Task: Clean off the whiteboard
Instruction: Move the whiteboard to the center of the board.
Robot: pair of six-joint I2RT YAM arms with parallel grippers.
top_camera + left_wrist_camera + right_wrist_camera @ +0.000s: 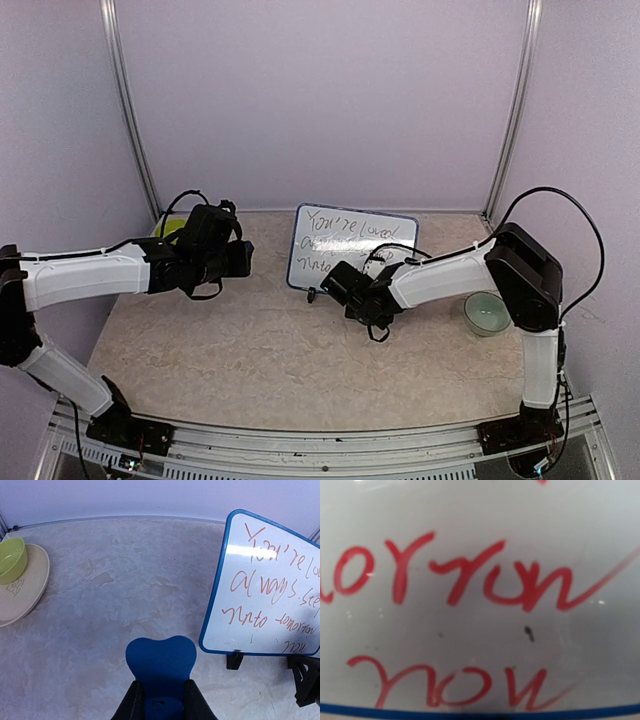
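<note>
whiteboard [352,240]: stands propped on black legs [235,660] at the back centre of the tabletop [250,350], near the rear wall. the face is covered in red handwriting [470,580], several lines, none wiped. the thin blue frame is intact on the edges in view.

left hand [162,686]: held above the tabletop to the left of the whiteboard and apart from it. the fingers [132,705] are clamped on a blue block [161,662], which sticks out forward from between them. the block touches neither board nor tabletop.

right hand [335,282]: low at the front of the whiteboard, by its lower edge. the right wrist view is filled by the board face at close range, with the blue frame along the bottom, and the fingers do not appear in it. fingers are together. nothing can be made out held between them. contact with the board cannot be confirmed.

other items: lime bowl [11,559] on a beige plate [30,592] at the back left. pale green bowl [487,312] on the right side of the tabletop, beside the right arm.
</note>
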